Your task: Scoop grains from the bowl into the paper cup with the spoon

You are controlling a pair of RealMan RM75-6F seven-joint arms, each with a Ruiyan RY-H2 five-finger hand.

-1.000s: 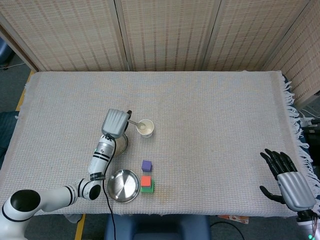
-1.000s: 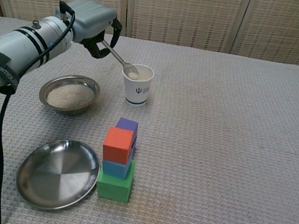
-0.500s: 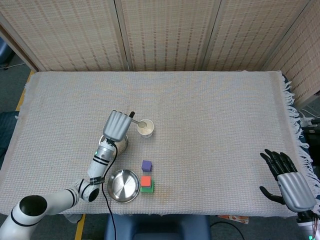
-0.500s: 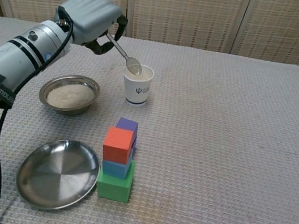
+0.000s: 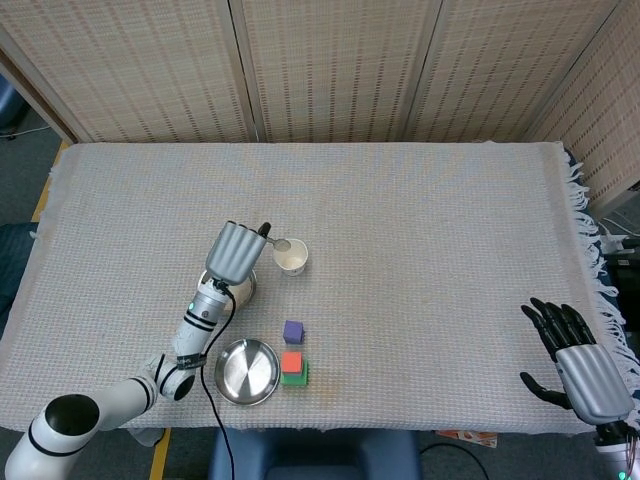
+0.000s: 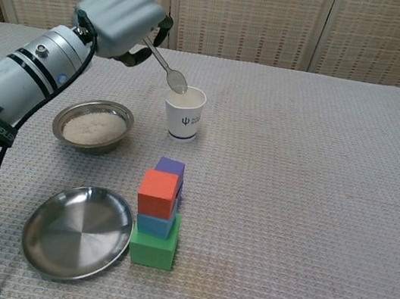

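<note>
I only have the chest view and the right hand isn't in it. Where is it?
Observer: Head view shows the right hand near the table's front right corner, fingers spread, holding nothing.
Operator: Is the purple block on the stack?
Observer: No. From above it sits on the cloth apart from the red block, on the cup side.
Operator: And the spoon?
Observer: From above, its bowl is by the paper cup rim nearest the left hand.

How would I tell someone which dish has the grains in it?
Start at the white paper cup on the cloth-covered table. Just left of it sits a small metal bowl holding pale grains. The other metal dish, nearer the table's front edge beside the stacked coloured blocks, is wider, flatter and holds nothing.
</note>
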